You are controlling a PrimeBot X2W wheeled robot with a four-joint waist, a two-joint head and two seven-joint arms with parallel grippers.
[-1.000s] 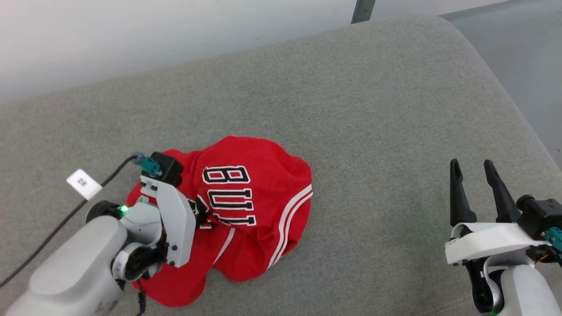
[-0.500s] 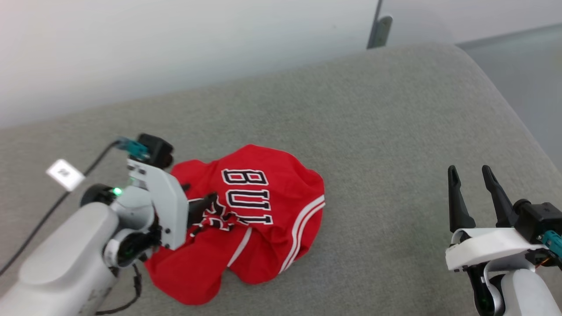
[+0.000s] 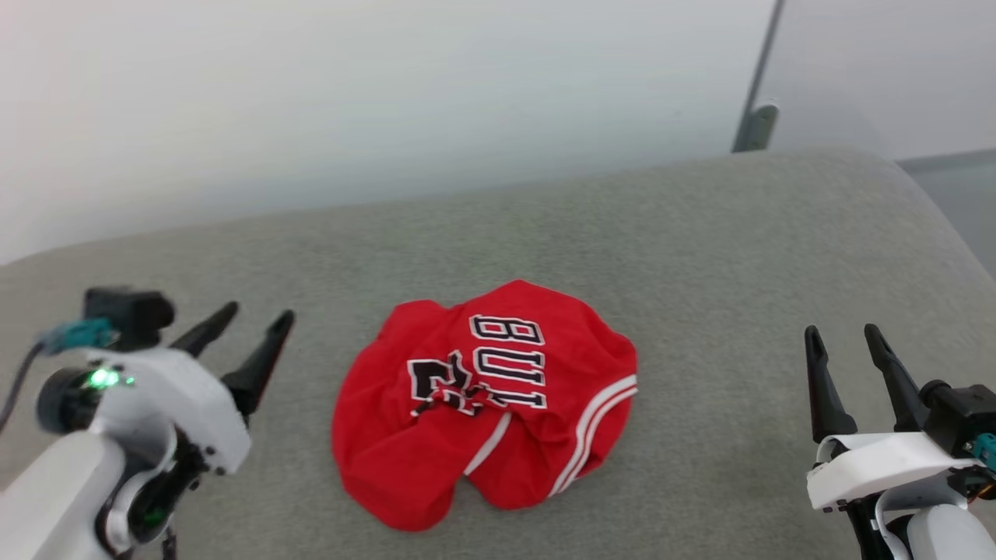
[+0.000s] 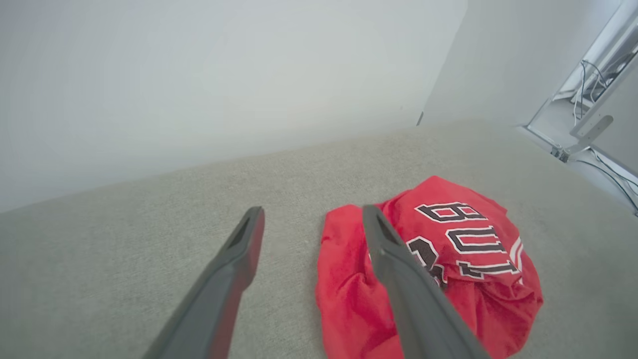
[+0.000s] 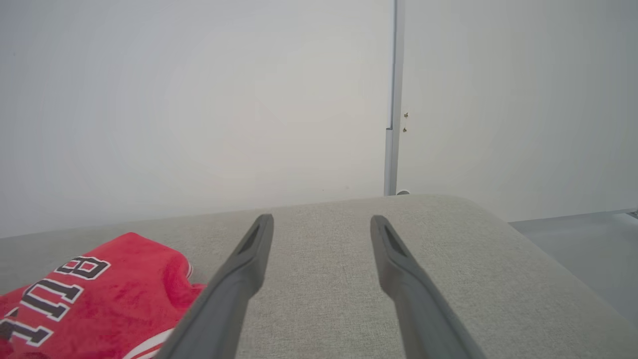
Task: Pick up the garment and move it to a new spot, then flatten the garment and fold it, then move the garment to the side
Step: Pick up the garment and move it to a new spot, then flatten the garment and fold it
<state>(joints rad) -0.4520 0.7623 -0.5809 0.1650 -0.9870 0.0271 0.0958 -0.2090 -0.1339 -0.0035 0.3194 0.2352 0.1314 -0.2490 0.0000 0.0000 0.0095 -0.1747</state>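
Hovering with my left tool (image 3: 258, 313) and right tool (image 3: 843, 333) both spread wide and empty, I judge the crumpled red garment (image 3: 482, 404) light, limp, and best pinched at its striped trim (image 3: 591, 420).

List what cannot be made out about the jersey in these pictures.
Head view: folds of the crumpled garment hide part of its number and lettering.
Left wrist view: one left jaw covers part of the number; the bottom edge cuts the near side.
Right wrist view: the left and bottom edges cut most of it off.
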